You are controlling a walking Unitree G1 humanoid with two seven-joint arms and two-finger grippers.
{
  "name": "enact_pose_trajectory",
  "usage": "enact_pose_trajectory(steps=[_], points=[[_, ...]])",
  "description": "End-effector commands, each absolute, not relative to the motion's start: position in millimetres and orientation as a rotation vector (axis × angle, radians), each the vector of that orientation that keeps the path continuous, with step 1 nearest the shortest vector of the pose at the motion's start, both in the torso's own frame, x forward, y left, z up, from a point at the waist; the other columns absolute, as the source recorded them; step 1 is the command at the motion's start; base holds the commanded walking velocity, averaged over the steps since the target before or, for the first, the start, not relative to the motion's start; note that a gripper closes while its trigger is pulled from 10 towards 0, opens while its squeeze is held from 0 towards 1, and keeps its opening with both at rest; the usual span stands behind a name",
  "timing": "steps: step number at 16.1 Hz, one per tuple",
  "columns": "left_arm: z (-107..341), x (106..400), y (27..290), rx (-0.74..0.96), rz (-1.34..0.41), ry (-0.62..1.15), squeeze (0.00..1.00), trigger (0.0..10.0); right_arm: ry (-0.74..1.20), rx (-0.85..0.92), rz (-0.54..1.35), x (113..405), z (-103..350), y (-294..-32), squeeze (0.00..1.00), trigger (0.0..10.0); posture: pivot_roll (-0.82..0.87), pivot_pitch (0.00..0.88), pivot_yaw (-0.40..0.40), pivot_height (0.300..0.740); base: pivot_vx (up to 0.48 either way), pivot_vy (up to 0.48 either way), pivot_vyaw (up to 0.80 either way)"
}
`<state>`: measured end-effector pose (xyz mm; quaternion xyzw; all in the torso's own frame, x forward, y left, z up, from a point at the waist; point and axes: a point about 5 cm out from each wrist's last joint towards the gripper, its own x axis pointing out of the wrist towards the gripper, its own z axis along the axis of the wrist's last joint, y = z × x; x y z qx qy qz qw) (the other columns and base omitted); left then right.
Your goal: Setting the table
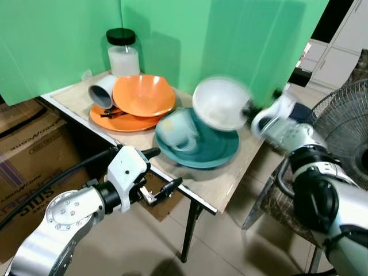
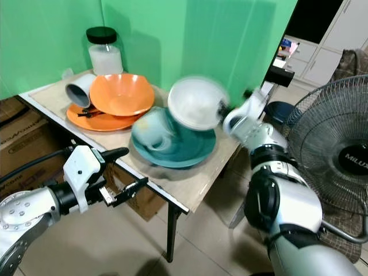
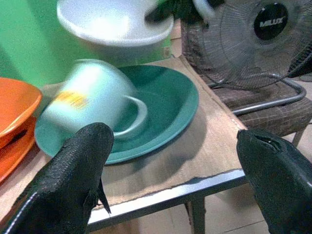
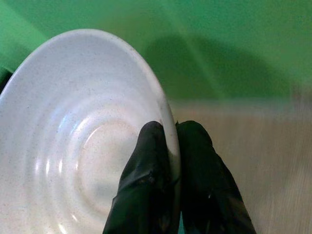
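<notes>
White bowl [image 1: 221, 102] pinched at rim by right gripper [image 4: 168, 146], above teal plate [image 1: 215, 150] (mug [image 1: 177, 131] on it); lower level, clear of mug. Left gripper [image 1: 163, 172] spread wide, empty.

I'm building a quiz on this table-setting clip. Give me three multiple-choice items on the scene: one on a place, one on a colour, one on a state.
1. Where does the pale mint mug lie?
A. on the round teal plate
B. in the orange bowl
C. on the floor

2. What colour is the lid of the glass jar?
A. red
B. black
C. white

3. How is the right pincer?
A. open, off the table
B. shut on the mug
C. shut on the speckled white bowl

Key: A, the mug lies tipped on the teal plate; B, the lid is black; C, both fingers clamp the bowl's rim, lifted above the plate.
</notes>
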<state>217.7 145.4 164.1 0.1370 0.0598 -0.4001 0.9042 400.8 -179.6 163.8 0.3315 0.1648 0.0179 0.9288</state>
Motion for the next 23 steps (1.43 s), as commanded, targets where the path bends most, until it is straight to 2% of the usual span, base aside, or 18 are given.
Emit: enact_pose_trajectory(steps=[1, 4, 5, 6, 7, 8, 10, 12, 15, 16, 18, 20, 23], points=[[166, 220, 142, 0.295, -0.83, 0.103, 0.0, 10.0, 0.19, 0.579, 0.067, 403, 184, -192, 0.0, 0.0, 0.14, 0.0, -0.079, 0.74, 0.0, 0.0, 0.0], [169, 232, 139, 0.282, -0.733, 0.052, 0.0, 10.0, -0.021, 0.425, 0.09, 377, 203, -214, 0.0, 0.0, 0.12, 0.0, -0.073, 0.74, 0.0, 0.0, 0.0], [170, 237, 138, 0.258, -0.656, 0.035, 0.0, 10.0, -0.068, 0.394, 0.091, 357, 208, -221, 0.0, 3.8, 0.1, 0.0, -0.064, 0.74, 0.0, 0.0, 0.0], [171, 240, 135, 0.237, -0.606, 0.009, 0.0, 10.0, -0.109, 0.351, 0.104, 333, 213, -223, 0.0, 10.0, 0.09, 0.0, -0.059, 0.74, 0.0, 0.0, 0.0], [172, 241, 132, 0.22, -0.589, -0.005, 0.0, 10.0, -0.11, 0.31, 0.122, 316, 213, -220, 0.0, 10.0, 0.08, 0.0, -0.055, 0.74, 0.0, 0.0, 0.0], [172, 241, 128, 0.195, -0.581, -0.021, 0.0, 10.0, -0.143, 0.238, 0.121, 286, 213, -217, 0.0, 10.0, 0.06, 0.0, -0.051, 0.74, 0.0, 0.0, 0.0], [172, 239, 123, 0.184, -0.592, -0.032, 0.0, 10.0, -0.142, 0.198, 0.063, 267, 207, -217, 0.0, 10.0, 0.05, 0.0, -0.046, 0.74, 0.0, 0.0, 0.0], [171, 238, 120, 0.147, -0.568, -0.025, 0.0, 10.0, -0.121, 0.133, -0.054, 242, 201, -218, 0.0, 10.0, 0.04, 0.0, -0.042, 0.74, 0.0, 0.0, -0.74], [170, 241, 121, 0.137, -0.496, -0.025, 0.0, 10.0, -0.057, 0.088, -0.091, 228, 190, -210, 0.0, 10.0, 0.03, 0.0, -0.054, 0.74, 0.0, 0.0, -0.78], [169, 244, 122, 0.132, -0.469, -0.021, 0.0, 10.0, -0.019, 0.041, -0.094, 228, 182, -204, 0.0, 10.0, 0.03, 0.0, -0.057, 0.74, 0.0, 0.0, -0.78], [168, 245, 122, 0.143, -0.464, -0.022, 0.0, 10.0, 0.019, 0.069, -0.033, 228, 175, -195, 0.0, 10.0, 0.03, 0.0, -0.058, 0.74, 0.0, 0.0, -0.74], [170, 247, 127, 0.16, -0.423, -0.037, 0.0, 10.0, 0.02, -0.006, -0.087, 227, 168, -193, 0.0, 10.0, 0.04, 0.0, -0.071, 0.74, 0.0, 0.0, -0.73], [172, 250, 133, 0.166, -0.379, -0.046, 0.0, 10.0, 0.05, 0.062, -0.099, 233, 161, -189, 0.0, 10.0, 0.06, 0.0, -0.081, 0.74, 0.0, 0.0, -0.74]])
